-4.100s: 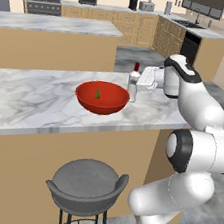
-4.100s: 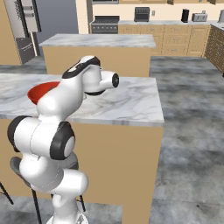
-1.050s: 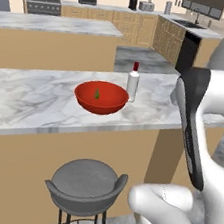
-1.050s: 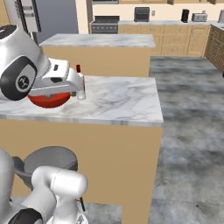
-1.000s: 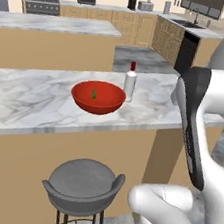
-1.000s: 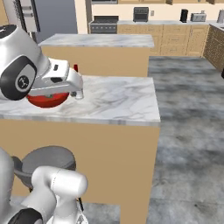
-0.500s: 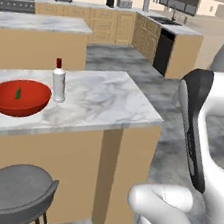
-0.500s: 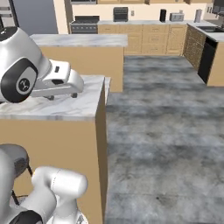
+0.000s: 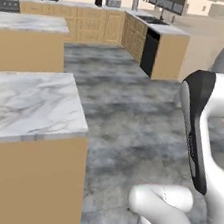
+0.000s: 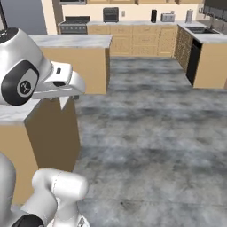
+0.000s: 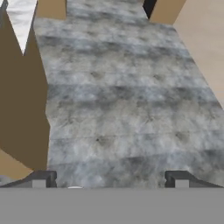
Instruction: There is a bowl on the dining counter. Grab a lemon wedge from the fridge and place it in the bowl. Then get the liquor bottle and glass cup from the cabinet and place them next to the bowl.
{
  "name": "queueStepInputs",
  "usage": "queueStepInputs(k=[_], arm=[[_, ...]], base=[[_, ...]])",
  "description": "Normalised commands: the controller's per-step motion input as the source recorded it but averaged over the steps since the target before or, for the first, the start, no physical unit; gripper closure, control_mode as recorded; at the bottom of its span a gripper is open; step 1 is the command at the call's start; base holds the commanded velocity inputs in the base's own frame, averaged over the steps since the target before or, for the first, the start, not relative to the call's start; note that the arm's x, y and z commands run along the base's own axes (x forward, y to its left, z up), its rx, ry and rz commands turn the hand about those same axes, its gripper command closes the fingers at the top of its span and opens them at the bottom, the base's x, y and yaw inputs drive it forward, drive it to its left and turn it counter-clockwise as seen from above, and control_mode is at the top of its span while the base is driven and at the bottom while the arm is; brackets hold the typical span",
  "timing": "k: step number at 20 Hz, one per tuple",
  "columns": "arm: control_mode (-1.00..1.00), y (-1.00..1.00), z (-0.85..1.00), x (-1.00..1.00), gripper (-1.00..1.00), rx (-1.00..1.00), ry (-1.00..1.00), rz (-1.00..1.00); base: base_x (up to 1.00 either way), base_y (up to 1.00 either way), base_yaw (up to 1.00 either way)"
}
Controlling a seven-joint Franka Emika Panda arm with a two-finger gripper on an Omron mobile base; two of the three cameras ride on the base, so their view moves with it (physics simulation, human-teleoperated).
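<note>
The base faces open grey floor here, with the end of the dining counter at the left of the left base view, its marble top bare in the part on show, so the bowl, the liquor bottle and the glass cup cannot be placed from these pictures. The risk now, as I read it, is collision: the arm is folded high and close to the counter's corner in the right base view, and any swing or turn of the base could clip that tan side panel or the marble edge. There is also the shorter marble-topped block ahead and the tan cabinets along the far wall; heading for the wrong tan front instead of the wall cabinet would cost time, and the cup is a small thing to miss. On to the gripper: in the hand view the two dark fingertips stand wide apart, looking down at bare floor, with nothing between them and nothing touching them. Empty-handed, then, and free to take the next item once it gets there.
</note>
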Motion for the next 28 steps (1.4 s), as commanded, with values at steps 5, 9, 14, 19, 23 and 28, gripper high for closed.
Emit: queueStepInputs(k=[5, 9, 14, 19, 23, 28], arm=[[1.00, 0.00, 0.00, 0.00, -1.00, 0.00, 0.00, 0.00], [1.00, 0.00, 0.00, 0.00, -1.00, 0.00, 0.00, 0.00], [1.00, 0.00, 0.00, 0.00, -1.00, 0.00, 0.00, 0.00], [1.00, 0.00, 0.00, 0.00, -1.00, 0.00, 0.00, 0.00], [1.00, 0.00, 0.00, 0.00, -1.00, 0.00, 0.00, 0.00], [1.00, 0.00, 0.00, 0.00, -1.00, 0.00, 0.00, 0.00]], base=[[0.71, -1.00, 0.27], [0.94, -1.00, 0.26], [1.00, -0.95, 0.19], [1.00, -0.43, 0.01], [1.00, -0.17, 0.00], [1.00, -0.14, 0.00]])
